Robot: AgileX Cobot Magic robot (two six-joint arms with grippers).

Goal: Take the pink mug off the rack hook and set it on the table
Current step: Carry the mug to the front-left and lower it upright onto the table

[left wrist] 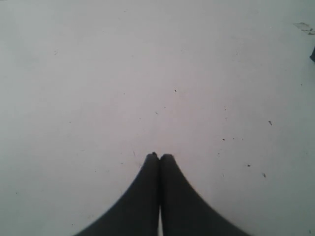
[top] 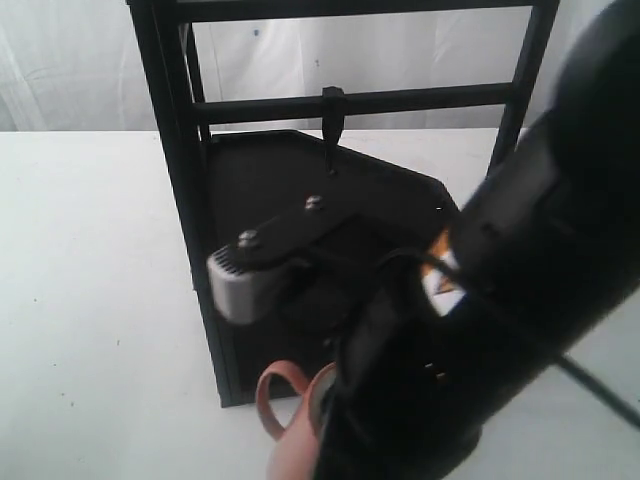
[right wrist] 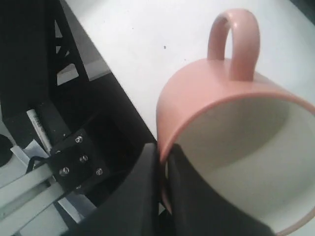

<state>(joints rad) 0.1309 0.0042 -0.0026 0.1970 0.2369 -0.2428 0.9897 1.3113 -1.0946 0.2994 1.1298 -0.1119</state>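
The pink mug [right wrist: 206, 98] fills the right wrist view, its loop handle [right wrist: 234, 42] pointing away and its cream inside facing the camera. My right gripper [right wrist: 164, 150] is shut on the mug's rim, one finger [right wrist: 142, 196] outside the wall and one inside. In the exterior view only the mug's handle and a sliver of its body [top: 285, 415] show under the dark right arm, in front of the rack [top: 175, 150]. The rack hook [top: 333, 120] hangs bare from the rack's crossbar. My left gripper [left wrist: 159, 156] is shut on nothing, over the white table [left wrist: 147, 73].
The black right arm [top: 500, 320] blocks most of the lower right of the exterior view. The right arm carries a bracket with a grey block [top: 240, 280]. White table [top: 90, 300] spreads to the rack's left.
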